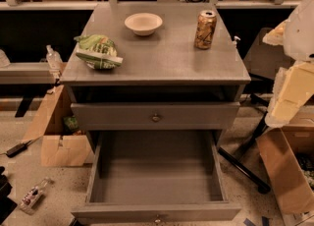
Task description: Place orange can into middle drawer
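The orange can [205,29] stands upright at the back right of the grey cabinet top [162,63]. The middle drawer [157,178] is pulled fully out below and is empty; its brass knob [157,219] shows at the bottom edge. My gripper [290,90], white and pale yellow, hangs at the right edge of the view. It is beside the cabinet and above the level of its top, apart from the can and holding nothing visible.
A cream bowl [143,23] and a green snack bag [98,51] lie on the cabinet top. The upper knobbed drawer [156,117] is closed. Cardboard boxes stand on the floor at left [59,141] and right [289,171]. A black chair leg [243,167] lies by the drawer's right side.
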You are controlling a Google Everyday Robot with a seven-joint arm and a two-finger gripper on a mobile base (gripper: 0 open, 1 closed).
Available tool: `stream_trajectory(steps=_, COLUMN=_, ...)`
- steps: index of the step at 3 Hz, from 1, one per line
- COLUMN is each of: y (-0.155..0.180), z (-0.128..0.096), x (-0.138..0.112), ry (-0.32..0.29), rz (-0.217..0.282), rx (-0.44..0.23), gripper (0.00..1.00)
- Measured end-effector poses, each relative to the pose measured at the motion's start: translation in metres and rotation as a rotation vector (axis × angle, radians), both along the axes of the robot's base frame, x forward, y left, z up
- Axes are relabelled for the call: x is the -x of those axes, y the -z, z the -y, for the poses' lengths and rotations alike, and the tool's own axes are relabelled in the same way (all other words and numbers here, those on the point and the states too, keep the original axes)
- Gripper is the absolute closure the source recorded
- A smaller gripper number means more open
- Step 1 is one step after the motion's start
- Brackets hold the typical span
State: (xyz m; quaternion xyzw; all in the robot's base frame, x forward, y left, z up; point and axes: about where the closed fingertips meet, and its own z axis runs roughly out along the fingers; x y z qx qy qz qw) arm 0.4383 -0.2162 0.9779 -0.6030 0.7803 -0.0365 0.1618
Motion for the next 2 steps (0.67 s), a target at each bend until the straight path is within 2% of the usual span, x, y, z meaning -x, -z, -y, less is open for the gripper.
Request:
stream_trajectory(steps=1, y=0.0, z=0.0, x=0.0, ry=0.0, rz=0.0, rx=0.0, gripper=0.0)
stream_trajectory(steps=2, y=0.007, z=0.005, x=-0.015, ry=0.032, rz=0.057, rx=-0.046, gripper=0.0)
